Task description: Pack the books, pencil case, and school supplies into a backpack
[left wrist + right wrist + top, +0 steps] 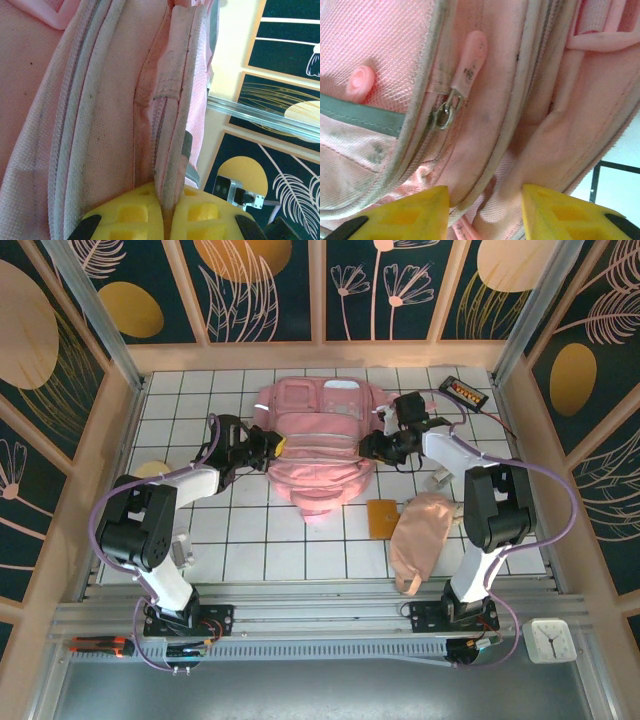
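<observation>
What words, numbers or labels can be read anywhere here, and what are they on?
Nothing here reads clearly enough to quote.
Black gadget at the table's far right corner: red and yellow marks, too small to read.
White square dial by the near rail: face marks too small to read.
Pink zip pull on the backpack: dark smudges, no legible letters.

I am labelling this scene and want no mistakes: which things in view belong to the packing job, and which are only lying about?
For the job: backpack, pencil case, orange pad.
Lying about: black gadget, pale yellow disc, white clock.
</observation>
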Motion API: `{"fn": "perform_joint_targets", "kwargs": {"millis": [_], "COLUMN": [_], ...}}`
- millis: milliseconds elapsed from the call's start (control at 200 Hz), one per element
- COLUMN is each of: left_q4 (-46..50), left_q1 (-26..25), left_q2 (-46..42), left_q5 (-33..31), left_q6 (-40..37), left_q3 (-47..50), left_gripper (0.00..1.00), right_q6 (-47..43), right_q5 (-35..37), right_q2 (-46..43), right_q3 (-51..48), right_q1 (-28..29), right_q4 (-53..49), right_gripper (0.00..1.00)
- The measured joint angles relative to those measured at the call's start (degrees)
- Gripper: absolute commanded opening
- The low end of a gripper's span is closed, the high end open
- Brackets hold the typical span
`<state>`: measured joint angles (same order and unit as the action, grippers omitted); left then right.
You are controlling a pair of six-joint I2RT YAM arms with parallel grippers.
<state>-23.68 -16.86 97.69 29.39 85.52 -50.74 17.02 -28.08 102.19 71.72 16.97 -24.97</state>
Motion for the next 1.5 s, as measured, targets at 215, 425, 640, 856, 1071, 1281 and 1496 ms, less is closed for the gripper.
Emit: {"fn": "perform_joint_targets", "kwargs": {"millis": [215, 425, 640, 856, 1071, 1281, 1496], "left_q4": [0.4, 0.4, 0.4, 0.4, 0.4, 0.4, 0.4], "left_q1": [0.0, 0.0, 0.0, 0.0, 0.0, 0.0, 0.0], "left_q2": [0.0, 0.1, 0.1, 0.1, 0.1, 0.1, 0.1], "left_q5": [0.0, 0.0, 0.0, 0.0, 0.0, 0.0, 0.0], "left_q6": [-0.5, -0.9, -1.1, -1.2, -1.3, -1.3, -1.3], "left_q3": [-0.9, -0.9, -0.9, -0.9, -0.9, -0.9, -0.9], "left_gripper": [0.00, 0.00, 0.00, 0.00, 0.00, 0.00, 0.00], "right_q6": [0.8, 2.1, 3.7, 5.0, 6.5, 7.0, 6.9], "right_q5": [-0.5, -0.8, -0.8, -1.0, -1.3, -1.2, 0.9], "right_q2": [0.0, -0.5, -2.6, -3.6, -4.0, -4.0, -5.4], "right_q3": [-0.7, -3.1, -4.3, -5.1, -5.5, -5.5, -5.7], "right_q1": [0.4, 0.7, 1.3, 2.1, 2.6, 2.7, 3.5], "right_q4": [0.5, 2.1, 2.3, 2.4, 2.3, 2.1, 1.4], "right_gripper": [0.40, 0.40, 0.37, 0.32, 0.14, 0.00, 0.00]}}
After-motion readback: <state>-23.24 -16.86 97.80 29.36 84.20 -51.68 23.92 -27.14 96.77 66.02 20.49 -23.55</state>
